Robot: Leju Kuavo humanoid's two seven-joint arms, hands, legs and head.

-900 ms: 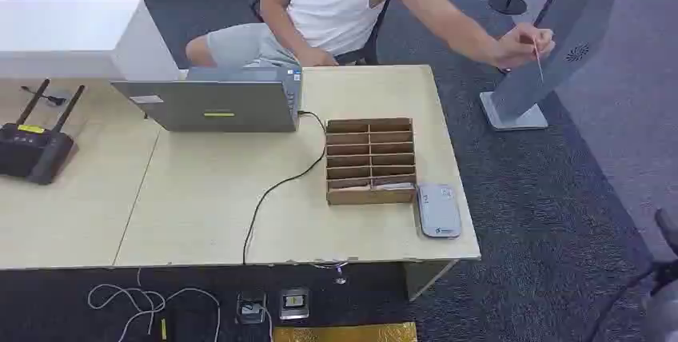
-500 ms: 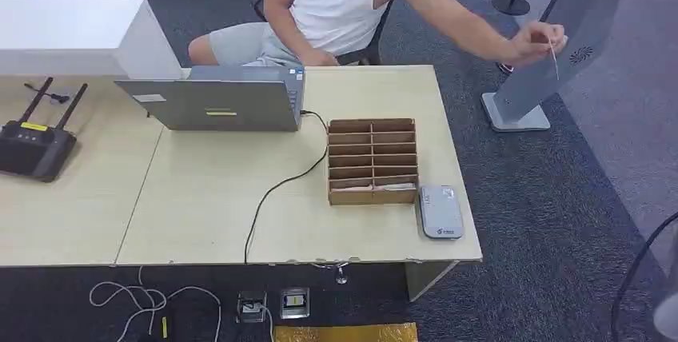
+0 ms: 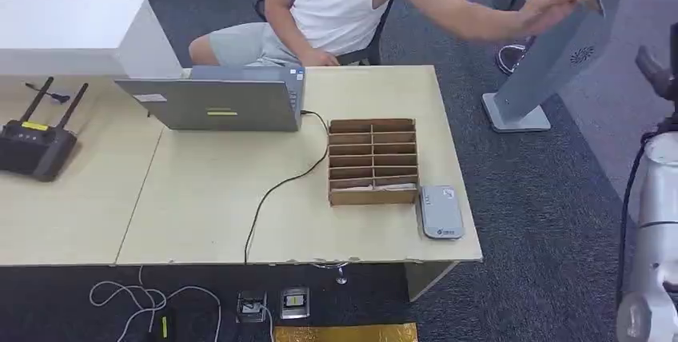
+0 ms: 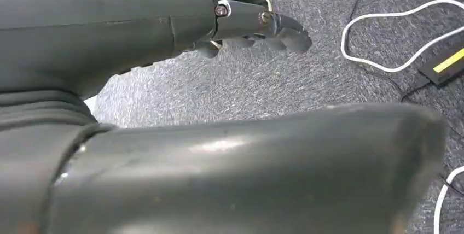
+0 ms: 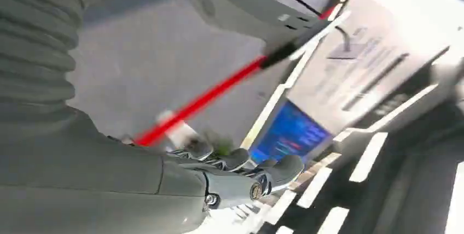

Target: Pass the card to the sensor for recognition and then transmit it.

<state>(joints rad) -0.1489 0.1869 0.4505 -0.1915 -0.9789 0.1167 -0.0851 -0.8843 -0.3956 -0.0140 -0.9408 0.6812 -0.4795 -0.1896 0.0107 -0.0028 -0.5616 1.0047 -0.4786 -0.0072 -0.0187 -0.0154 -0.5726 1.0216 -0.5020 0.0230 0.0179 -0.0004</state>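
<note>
**No legible wording anywhere**

Nothing is reading out clearly in any of the views. The grey card reader (image 3: pixel 440 211) on the table is carrying a small mark and a line of print, both too small to make out. The laptop (image 3: pixel 209 104) is showing a yellow-green strip and a white sticker (unreadable). The black router (image 3: pixel 30 147) is wearing a yellow label, blurred. The blue screen (image 5: pixel 290 134) in the right wrist view is displaying smeared lines.

Pale, matt wood-grain table (image 3: pixel 200 198); brown cardboard-like divided tray (image 3: pixel 372 161) at centre; rough dark grey carpet (image 3: pixel 552 222) at right; smooth grey metal stand (image 3: pixel 552 54), upper right.
</note>
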